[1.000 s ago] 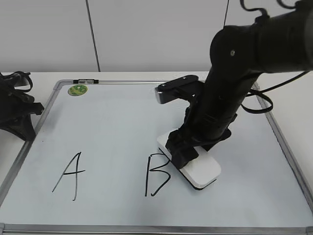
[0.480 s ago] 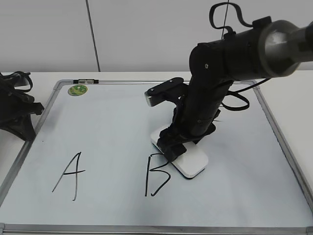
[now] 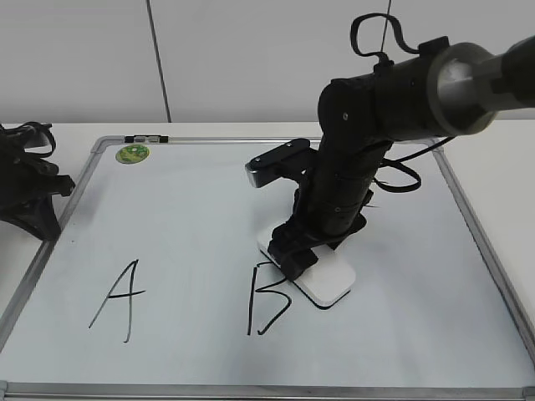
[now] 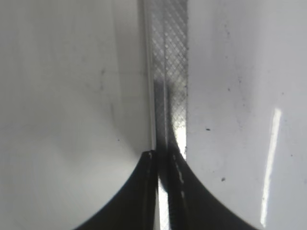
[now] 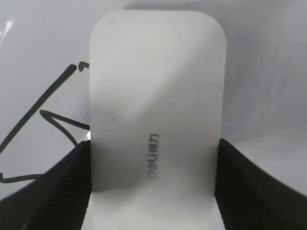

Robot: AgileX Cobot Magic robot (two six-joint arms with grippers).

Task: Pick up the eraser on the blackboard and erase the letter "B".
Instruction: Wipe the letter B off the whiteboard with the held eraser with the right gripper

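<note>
Eraser (image 3: 322,280) clamped in right hand (image 3: 298,255), touching letter "B" (image 3: 267,298); "A" (image 3: 119,299) well apart

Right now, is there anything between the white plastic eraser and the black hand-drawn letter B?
Nothing. In the right wrist view the eraser, clamped in the right gripper, already meets the B's strokes at its edge.

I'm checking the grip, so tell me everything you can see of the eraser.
The eraser is a smooth white plastic block with rounded corners, small grey lettering on top and a dark underside edge. It lies flat on the whiteboard, its edge at the right side of the letter "B". The right gripper jaws clamp its long sides.
</note>
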